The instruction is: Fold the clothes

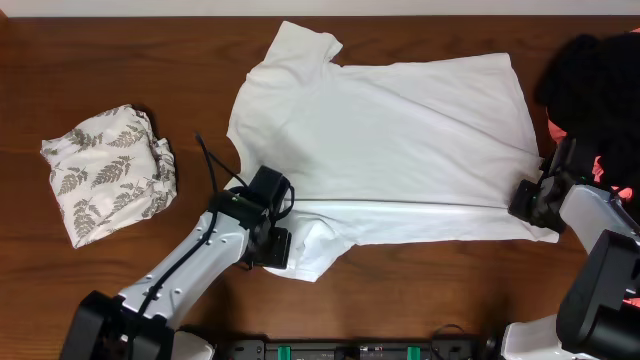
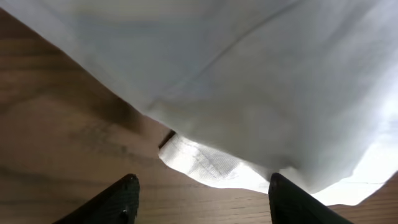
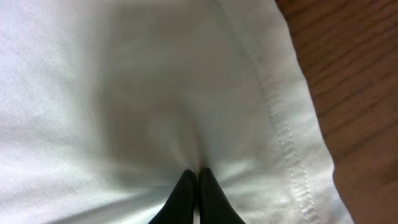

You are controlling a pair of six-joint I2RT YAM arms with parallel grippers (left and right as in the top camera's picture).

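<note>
The white T-shirt (image 1: 390,140) lies spread across the middle of the table, its near long edge folded over on itself. My left gripper (image 1: 275,240) sits at the near sleeve, and the left wrist view shows it open (image 2: 203,183), its fingers apart over bare wood with the T-shirt's (image 2: 249,81) sleeve edge just ahead of them. My right gripper (image 1: 528,200) is at the shirt's right end. In the right wrist view it is shut (image 3: 198,171), pinching puckered T-shirt cloth (image 3: 124,81) a little in from the stitched hem (image 3: 283,143).
A bundled leaf-print garment (image 1: 110,170) lies at the left. A black garment (image 1: 595,80) is heaped at the far right, with coral-pink cloth (image 1: 605,165) under it beside the right arm. Bare brown table (image 1: 100,60) shows around the shirt.
</note>
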